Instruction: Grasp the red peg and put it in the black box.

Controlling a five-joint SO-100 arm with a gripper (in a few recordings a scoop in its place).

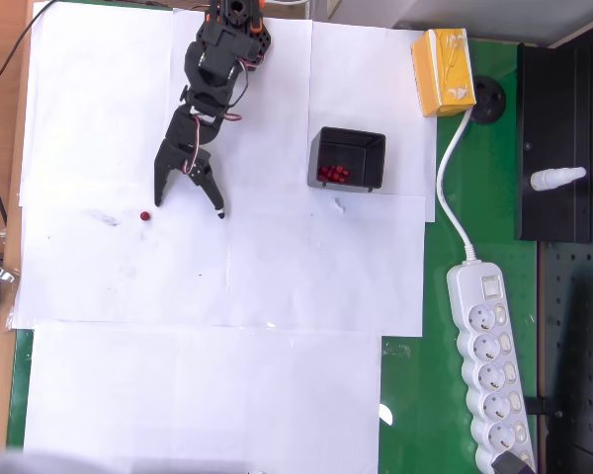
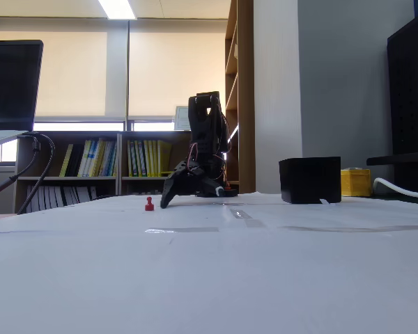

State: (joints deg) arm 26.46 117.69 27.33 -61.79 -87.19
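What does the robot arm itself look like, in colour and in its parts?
The arm is black, built of blocky segments, with an orange part at its base and thin red and white wires along the joints. Its gripper has two tapering black fingers, one with a pale tip.

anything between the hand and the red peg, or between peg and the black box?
Nothing visible. In the overhead view the hand stands open just right of the red peg, with bare white paper between. From peg to the black box the only thing over that stretch is the hand itself; the box already holds several red pegs.
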